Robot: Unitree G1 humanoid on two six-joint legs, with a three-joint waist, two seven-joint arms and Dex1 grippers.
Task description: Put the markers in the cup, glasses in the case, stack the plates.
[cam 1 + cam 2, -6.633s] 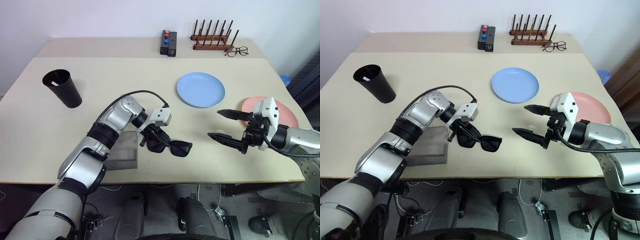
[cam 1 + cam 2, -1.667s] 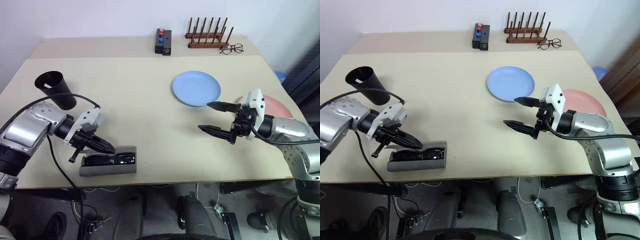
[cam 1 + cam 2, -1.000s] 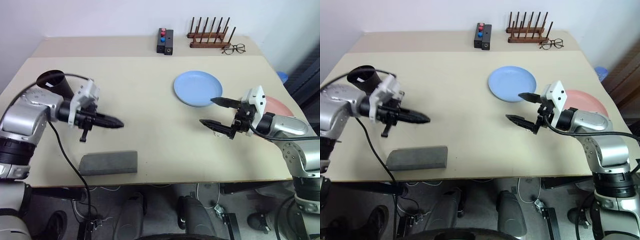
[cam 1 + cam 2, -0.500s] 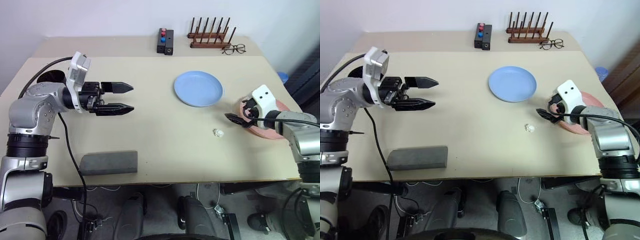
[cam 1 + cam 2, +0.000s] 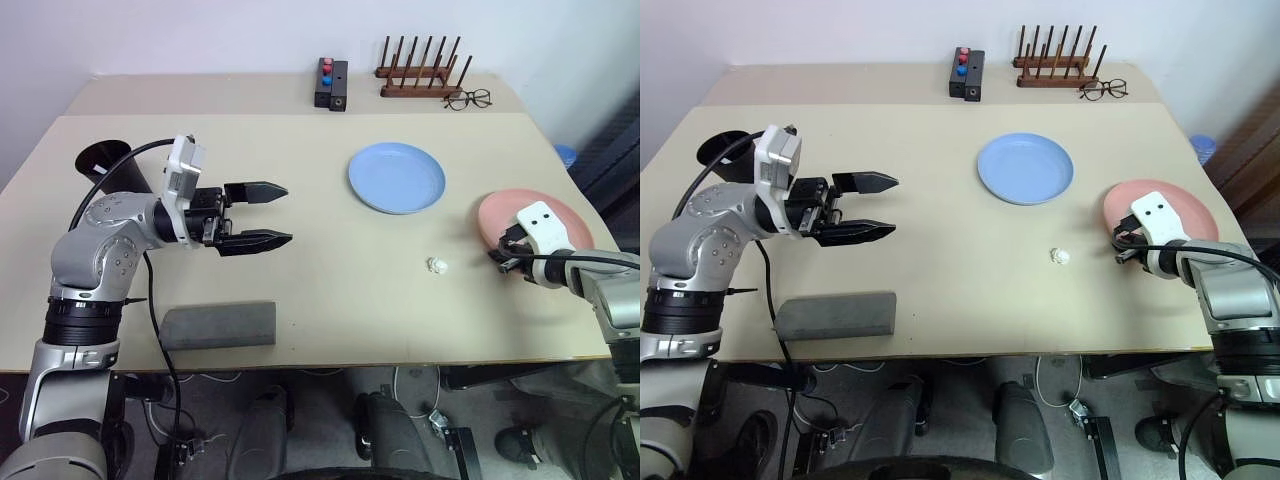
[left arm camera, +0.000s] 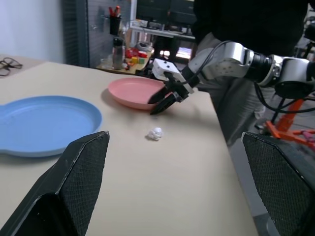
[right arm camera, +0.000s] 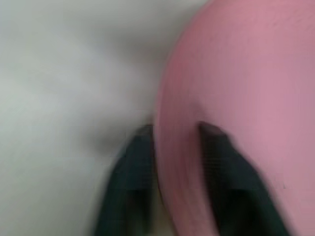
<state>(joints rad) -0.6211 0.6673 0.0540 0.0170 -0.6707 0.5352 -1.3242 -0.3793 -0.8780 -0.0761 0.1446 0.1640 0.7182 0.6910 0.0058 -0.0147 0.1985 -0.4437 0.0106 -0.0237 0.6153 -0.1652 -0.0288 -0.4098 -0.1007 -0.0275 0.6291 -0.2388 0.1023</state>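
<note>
Closing on the near-left rim of the pink plate (image 5: 1170, 205), the right gripper (image 5: 1124, 247) has its two black fingers still slightly apart astride the edge; the right wrist view puts one finger (image 7: 132, 182) outside the rim on the table and the other on the plate's inner face. That plate is shallow, round, matte pink, sitting at the right side of the beige table (image 5: 300, 180), well apart from the light blue plate (image 5: 397, 177), which lies nearer the middle and further back, same sort of size.

Over on the left, the left gripper (image 5: 268, 213) hangs above the table with its fingers spread wide and nothing between them, pointing across toward the plates. Behind that arm stands the dark tapered cup (image 5: 105, 160), partly hidden by the cable. Near the front edge lies the grey felt case (image 5: 218, 325), flap shut, oblong.

A small white crumpled scrap (image 5: 437, 265) sits between the two plates, closer to the pink one. The left wrist view catches it too, along with a person in dark clothes standing beyond the table's right end. At the back: a wooden peg rack (image 5: 425, 72), clear-lens spectacles (image 5: 471, 99), and a black box with red and blue buttons (image 5: 332, 84).
</note>
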